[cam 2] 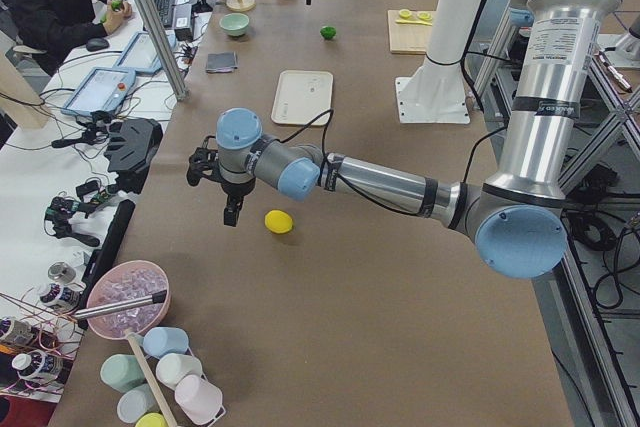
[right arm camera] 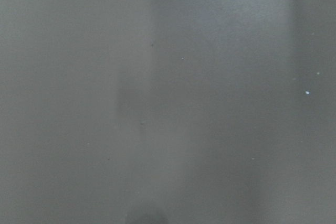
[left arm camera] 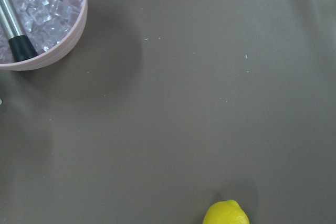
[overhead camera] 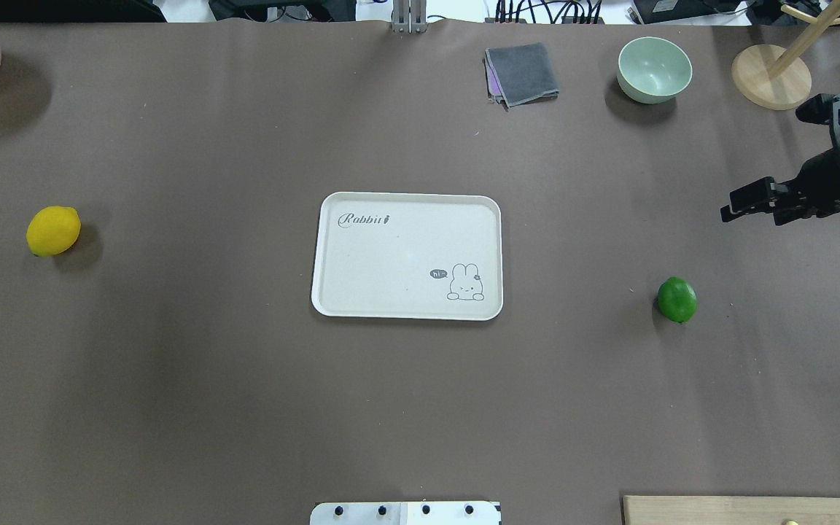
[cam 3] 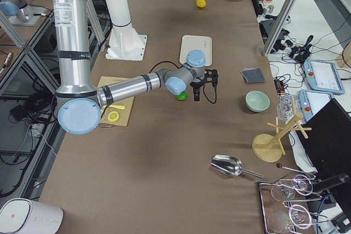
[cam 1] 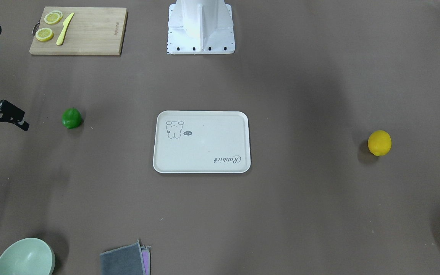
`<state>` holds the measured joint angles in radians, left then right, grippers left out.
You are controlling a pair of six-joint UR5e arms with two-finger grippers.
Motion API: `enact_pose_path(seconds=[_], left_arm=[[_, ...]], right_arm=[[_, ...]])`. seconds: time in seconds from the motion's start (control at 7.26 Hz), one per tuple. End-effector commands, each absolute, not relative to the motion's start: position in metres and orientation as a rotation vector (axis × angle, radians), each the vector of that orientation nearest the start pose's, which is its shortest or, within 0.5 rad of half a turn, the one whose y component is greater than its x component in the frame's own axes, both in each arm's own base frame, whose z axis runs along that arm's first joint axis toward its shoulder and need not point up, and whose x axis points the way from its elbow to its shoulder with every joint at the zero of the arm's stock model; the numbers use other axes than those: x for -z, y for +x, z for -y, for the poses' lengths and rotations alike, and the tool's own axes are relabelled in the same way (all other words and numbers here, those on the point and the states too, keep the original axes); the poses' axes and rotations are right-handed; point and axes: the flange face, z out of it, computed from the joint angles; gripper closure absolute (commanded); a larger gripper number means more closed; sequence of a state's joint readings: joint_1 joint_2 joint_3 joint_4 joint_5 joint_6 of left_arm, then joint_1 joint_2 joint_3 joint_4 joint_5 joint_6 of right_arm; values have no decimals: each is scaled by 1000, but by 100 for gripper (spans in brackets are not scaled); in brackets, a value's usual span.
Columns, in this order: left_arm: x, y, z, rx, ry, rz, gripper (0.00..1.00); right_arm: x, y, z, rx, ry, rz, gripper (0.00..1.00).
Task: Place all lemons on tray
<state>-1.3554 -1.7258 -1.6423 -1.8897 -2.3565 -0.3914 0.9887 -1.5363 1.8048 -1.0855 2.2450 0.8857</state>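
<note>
The cream tray with a rabbit drawing lies empty at the table's middle. The yellow lemon lies on the table far to the tray's left; it also shows at the bottom of the left wrist view. The green lemon lies to the tray's right. My right gripper is open and empty, hovering beyond the green lemon, off to its right; it also shows in the front-facing view. My left gripper hangs above the table beside the yellow lemon; it is open.
A wooden cutting board with lemon slices and a yellow knife lies near the robot's base. A green bowl, a grey cloth and a wooden stand stand along the far edge. A pink bowl of ice stands at the far left.
</note>
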Motion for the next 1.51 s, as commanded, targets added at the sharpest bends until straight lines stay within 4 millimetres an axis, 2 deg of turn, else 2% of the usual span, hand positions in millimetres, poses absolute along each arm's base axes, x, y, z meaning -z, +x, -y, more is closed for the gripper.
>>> enact_pose_path(seconds=[0.0, 0.14, 0.69, 0.96, 1.1, 1.24, 1.38], left_arm=[[-501, 98, 568, -134, 284, -894, 2], [-505, 109, 568, -150, 303, -876, 2], [-509, 121, 574, -168, 290, -875, 2], [-523, 126, 581, -182, 306, -878, 2], [-534, 131, 592, -190, 321, -884, 2], [-538, 136, 602, -195, 327, -886, 2], [-539, 136, 603, -195, 326, -885, 3]], right_arm=[[-466, -257, 458, -20, 106, 939, 0], [-468, -271, 453, -7, 113, 921, 0], [-483, -330, 416, 67, 99, 856, 0], [-487, -336, 411, 78, 90, 846, 0], [-488, -336, 411, 75, 89, 843, 3], [-489, -335, 411, 74, 87, 843, 41], [-486, -335, 411, 78, 83, 850, 98]])
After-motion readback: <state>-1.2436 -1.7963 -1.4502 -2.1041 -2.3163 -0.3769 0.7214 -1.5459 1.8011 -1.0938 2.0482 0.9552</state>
